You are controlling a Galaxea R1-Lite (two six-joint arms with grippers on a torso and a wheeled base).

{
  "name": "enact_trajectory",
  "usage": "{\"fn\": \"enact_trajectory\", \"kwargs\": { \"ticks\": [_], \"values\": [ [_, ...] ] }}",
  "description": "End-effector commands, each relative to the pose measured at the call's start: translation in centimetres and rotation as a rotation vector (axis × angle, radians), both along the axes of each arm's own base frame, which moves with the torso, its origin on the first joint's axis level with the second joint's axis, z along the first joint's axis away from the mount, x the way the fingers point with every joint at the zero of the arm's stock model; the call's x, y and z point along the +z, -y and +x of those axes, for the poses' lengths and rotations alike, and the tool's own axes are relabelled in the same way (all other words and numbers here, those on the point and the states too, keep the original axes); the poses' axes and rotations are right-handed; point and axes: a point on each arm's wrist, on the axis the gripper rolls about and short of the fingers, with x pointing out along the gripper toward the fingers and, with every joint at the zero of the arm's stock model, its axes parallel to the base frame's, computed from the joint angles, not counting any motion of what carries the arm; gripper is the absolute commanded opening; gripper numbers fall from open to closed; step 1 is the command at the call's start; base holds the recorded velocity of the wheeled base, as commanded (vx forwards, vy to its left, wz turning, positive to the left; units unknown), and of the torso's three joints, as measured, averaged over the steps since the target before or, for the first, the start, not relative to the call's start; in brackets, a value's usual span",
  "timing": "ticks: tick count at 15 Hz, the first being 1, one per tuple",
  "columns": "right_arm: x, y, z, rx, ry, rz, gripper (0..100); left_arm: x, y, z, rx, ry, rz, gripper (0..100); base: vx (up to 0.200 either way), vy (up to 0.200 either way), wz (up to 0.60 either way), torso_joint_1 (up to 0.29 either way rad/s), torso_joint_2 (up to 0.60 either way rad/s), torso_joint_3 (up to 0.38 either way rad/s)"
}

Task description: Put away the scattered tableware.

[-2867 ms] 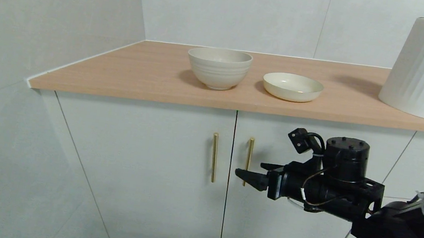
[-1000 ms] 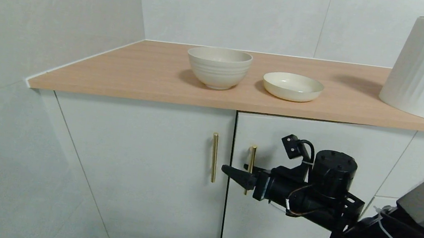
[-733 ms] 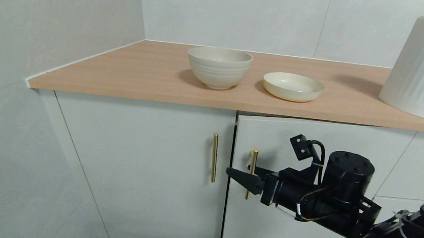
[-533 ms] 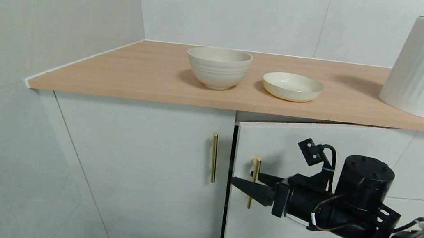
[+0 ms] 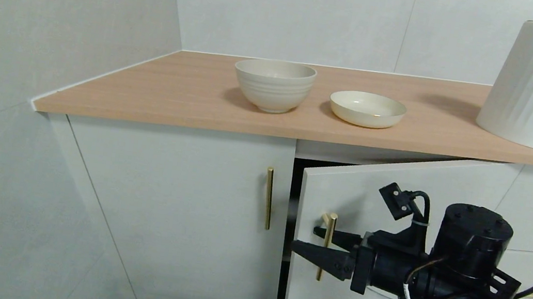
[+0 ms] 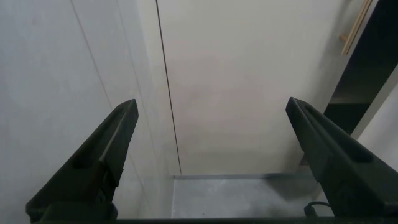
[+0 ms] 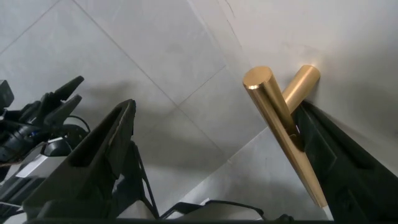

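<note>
Brass handle (image 5: 330, 224) betw. R tool (image 5: 304, 239) fingers (image 5: 321, 257)

A beige bowl (image 5: 274, 85), deep with ribbed bands around its outside, stands upright on the wooden counter (image 5: 175, 95), about midway between the counter's back wall and its front edge. A cream dish (image 5: 367, 109), shallow and round, also sits upright on the counter, farther toward the counter's right and slightly nearer its front edge. Both look empty.
</note>
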Motion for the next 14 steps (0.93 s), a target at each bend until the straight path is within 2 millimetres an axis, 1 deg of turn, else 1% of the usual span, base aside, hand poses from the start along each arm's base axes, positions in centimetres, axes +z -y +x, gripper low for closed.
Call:
{"fn": "enact_trajectory", "kwargs": {
  "ticks": [1,3,4,5,6,7,8,9,10,11,12,14],
  "values": [
    [-0.1,0.5,-0.7,0.004,-0.014,-0.010,100,0.0,0.0,0.0,0.000,0.000,0.000,100,0.000,0.000,0.00,0.000,0.00,0.000],
    [0.0,0.7,-1.0,0.007,-0.015,-0.011,100,0.1,0.0,0.0,-0.013,0.009,0.014,100,0.000,0.000,0.00,0.000,0.00,0.000],
    [0.1,0.7,-1.1,0.007,-0.011,-0.008,100,1.2,0.2,-0.2,-0.082,0.065,0.029,100,0.000,0.000,0.00,0.000,0.00,0.000],
    [0.2,0.8,-1.1,0.007,-0.009,-0.006,100,2.6,0.4,-0.7,-0.179,0.104,0.034,100,0.000,0.000,0.00,0.000,0.00,0.000],
    [0.3,0.8,-1.2,0.007,-0.007,-0.004,100,4.7,0.7,-1.2,-0.335,0.100,0.022,100,0.000,0.000,0.00,0.000,0.00,0.000],
    [0.2,0.9,-1.2,0.007,-0.008,-0.005,100,6.7,1.0,-1.2,-0.448,0.054,-0.011,100,0.000,0.000,0.00,0.000,0.00,0.000],
    [0.2,0.8,-1.3,0.008,-0.010,-0.007,100,9.0,1.2,-0.7,-0.557,0.013,-0.052,100,0.000,0.000,0.00,0.000,0.00,0.000],
    [0.2,0.8,-1.3,0.008,-0.010,-0.007,100,11.4,1.4,0.8,-0.667,-0.054,-0.102,100,0.000,0.000,0.00,0.000,0.00,0.000],
    [0.2,0.8,-1.3,0.008,-0.010,-0.007,100,13.0,1.5,2.4,-0.733,-0.113,-0.132,100,0.000,0.000,0.00,0.000,0.00,0.000],
    [0.2,0.9,-1.3,0.008,-0.011,-0.008,100,14.1,1.6,5.0,-0.782,-0.198,-0.168,100,0.000,0.000,0.00,0.000,0.00,0.000],
    [0.2,0.8,-1.3,0.012,-0.010,-0.007,100,14.9,1.8,7.6,-0.822,-0.274,-0.198,100,0.000,0.000,0.00,0.000,0.00,0.000],
    [0.0,0.7,-1.6,0.019,-0.016,-0.012,100,14.9,2.5,11.7,-0.889,-0.370,-0.219,100,0.000,0.000,0.00,0.000,0.00,0.000]
  ]
}}
